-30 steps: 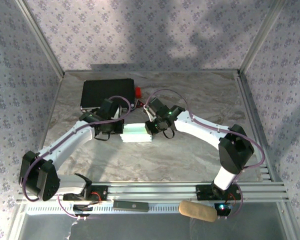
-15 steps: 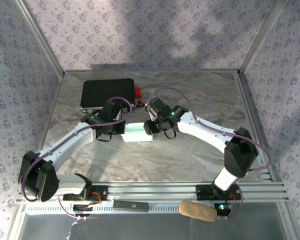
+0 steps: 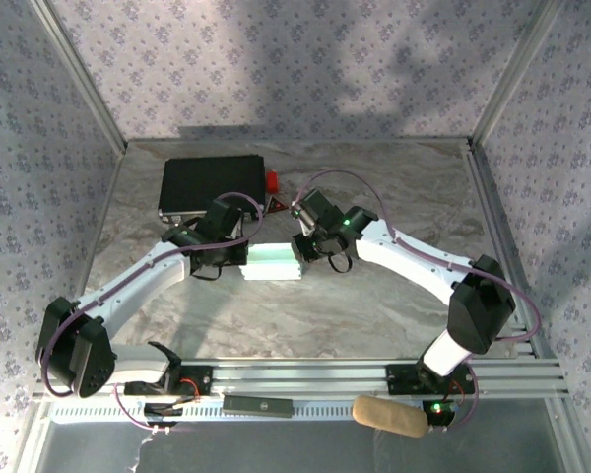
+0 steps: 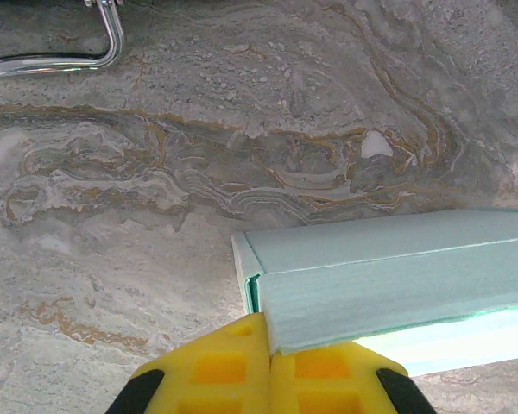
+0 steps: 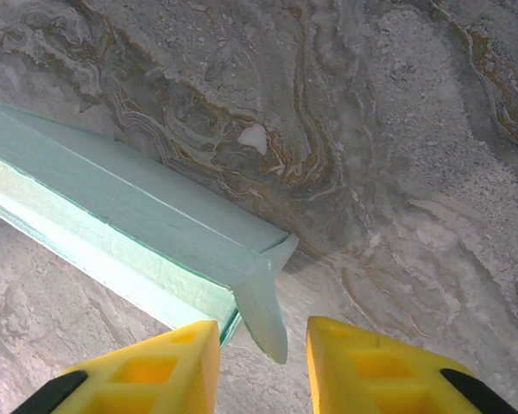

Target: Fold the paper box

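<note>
1. One paper box (image 3: pixel 273 262) is held up above the marble-patterned counter (image 3: pixel 394 187), near its middle and directly between the two claws. It is pale blue-green card, partly folded into a long, flat shape.
2. Two arms reach inward from the near edge, one on each side of the box.
3. The left claw (image 3: pixel 238 254) is at the box's left end. In the left wrist view its two yellow fingertips (image 4: pixel 216 366) are pressed together with no gap, so the claw (image 4: pixel 268 362) is closed. The lower corner of the box (image 4: pixel 397 276) overlaps the tips, and the card is nipped between them.
4. The right claw (image 3: pixel 300 254) is at the box's right end. In the right wrist view its two yellow fingers (image 5: pixel 363 362) stand apart, so the claw (image 5: pixel 255 362) is open. One rounded flap of the box (image 5: pixel 138 216) hangs down towards the gap.
5. One black case (image 3: pixel 212 184) lies at the far left of the counter, behind the left claw, with a red part (image 3: pixel 272 180) at its right end.
6. One tan padded roll (image 3: pixel 389 416) and one small dark bar (image 3: pixel 257 404) rest on the rail in front of the arm bases.
</note>
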